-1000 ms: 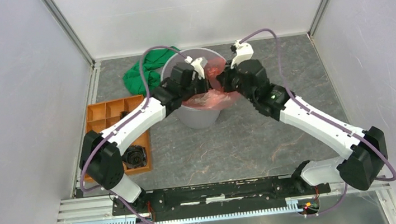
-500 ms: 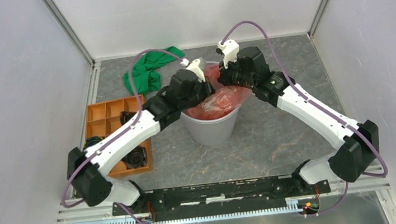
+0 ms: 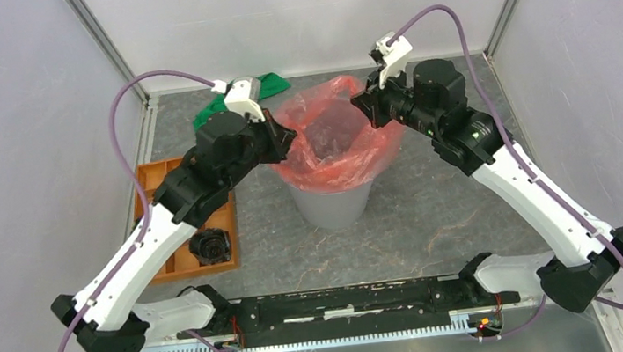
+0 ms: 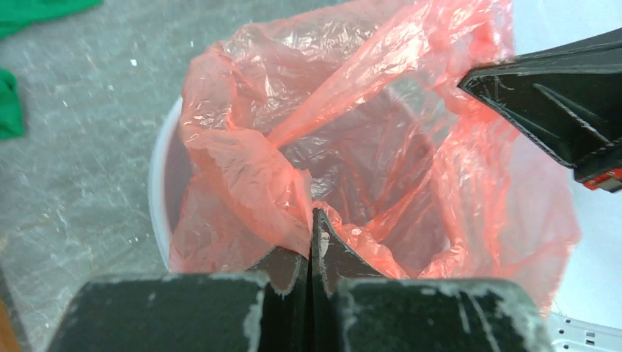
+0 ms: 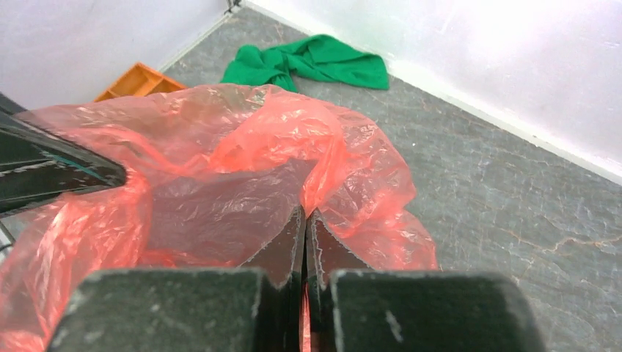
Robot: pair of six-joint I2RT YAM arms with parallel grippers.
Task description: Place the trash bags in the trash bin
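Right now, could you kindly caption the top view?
Left hand and right hand stretch red bag open over grey bin.

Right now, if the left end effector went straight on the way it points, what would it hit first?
The red trash bag: the left end effector pinches its near edge. Beyond lies the bag's open mouth, then probably its far wall; depth is unclear.

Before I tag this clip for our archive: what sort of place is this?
Probably a robot test cell: plain white walls on aluminium posts enclose a grey tabletop, and two arms bolted to a rail at its near edge.
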